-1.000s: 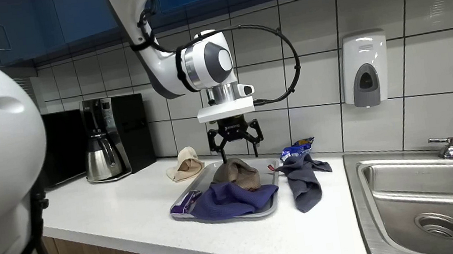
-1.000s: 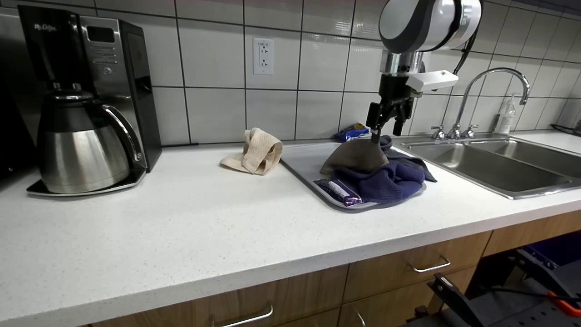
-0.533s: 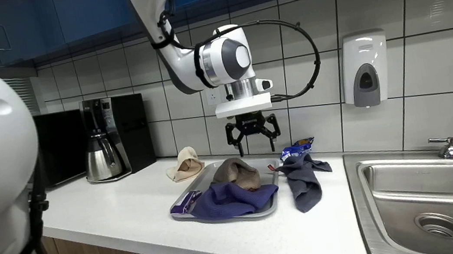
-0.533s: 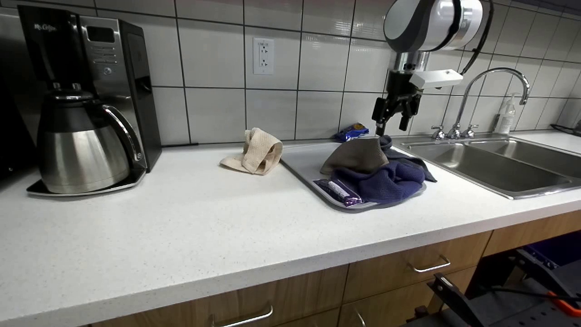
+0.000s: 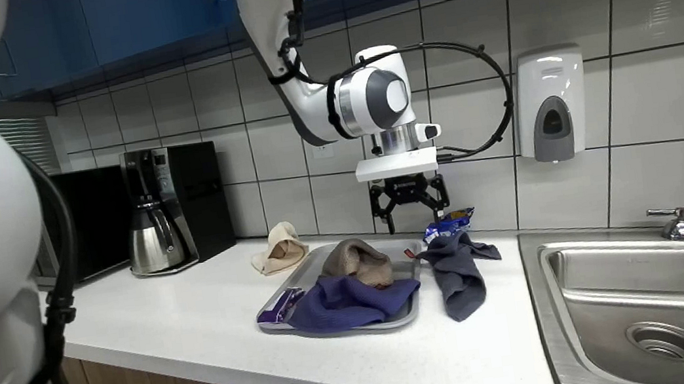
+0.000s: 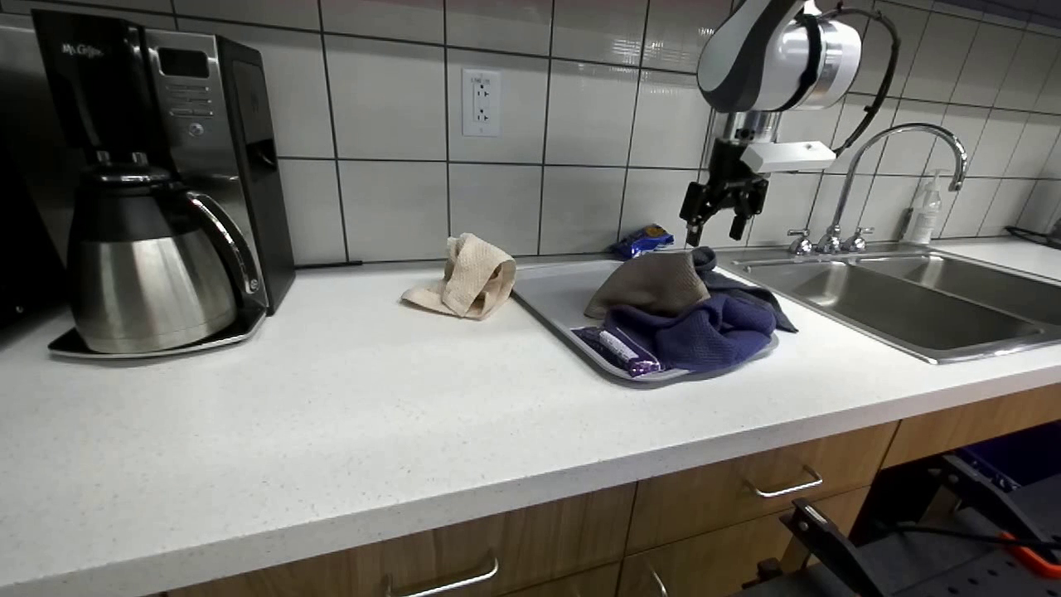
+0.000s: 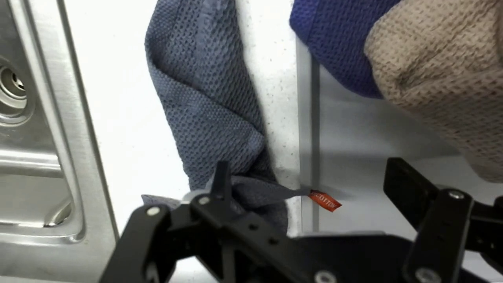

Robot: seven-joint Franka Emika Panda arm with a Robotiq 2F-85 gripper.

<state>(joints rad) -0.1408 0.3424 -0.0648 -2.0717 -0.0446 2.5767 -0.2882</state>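
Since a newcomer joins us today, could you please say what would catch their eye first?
The open, empty gripper hanging above the counter probably comes first. Next come the brown cloth and purple cloth bunched on the gray tray, and the dark gray cloth beside it, its red tag over the rim.

In an exterior view, the gripper (image 6: pixel 715 231) hung above a grey cloth (image 6: pixel 750 292), its jaws parted. On the tray (image 6: pixel 554 286), a brown cloth (image 6: pixel 649 284) and a purple cloth (image 6: pixel 704 333) lay bunched, with a wrapper (image 6: pixel 617 350) (purple, marked with white) beside them. A tan cloth (image 6: pixel 477 282) sat crumpled between the tray and the coffee maker (image 6: pixel 192 124); a blue packet (image 6: pixel 643 240) lay behind the tray.
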